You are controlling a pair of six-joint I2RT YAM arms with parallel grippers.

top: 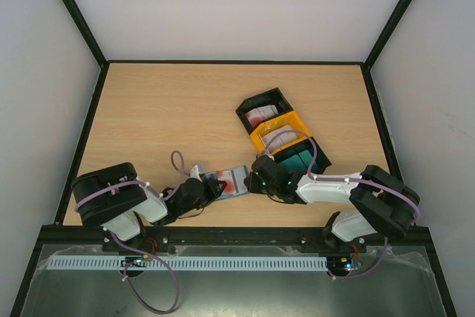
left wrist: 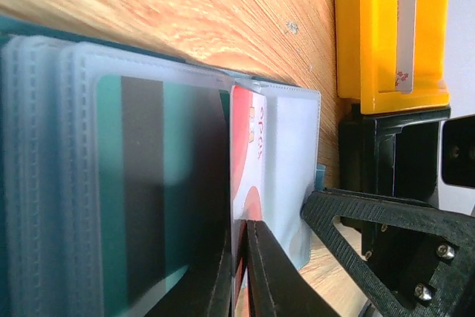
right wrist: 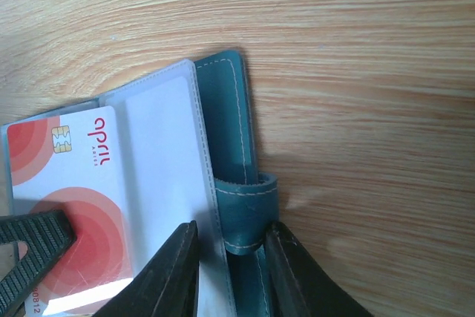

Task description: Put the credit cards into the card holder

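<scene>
Left gripper [left wrist: 243,234]: jaws pressed together on one end of a credit card [right wrist: 78,206], which is white with red circles, a chip and "april" print. From the left wrist the card shows nearly edge-on. The pinched end is cut off at the frame bottom in both wrist views. The card lies against a clear sleeve [right wrist: 159,154]; how far it sits inside the pocket, cannot tell.

Right gripper [right wrist: 230,235]: jaws part-way apart, straddling the snap tab [right wrist: 246,209] and the teal outer edge of the card holder [right wrist: 226,102]. One finger is just beside the tab and the other overlaps the sleeve edge. True pinch or not, cannot tell.

Card holder: open on the table [top: 163,109], by the near edge, about mid-way along it, between the two grippers. The left wrist view shows more sleeves stacked beside the first. One holds a striped card [left wrist: 148,183], teal with a dark band, blurred.

Bins sit right of centre in a diagonal row: black bin [top: 245,109] farthest, yellow bin [top: 297,120], then another black bin with a teal-green item inside, partly hidden by the right arm. Pale cards lie in the far black and yellow bins; their print is unreadable from above.
</scene>
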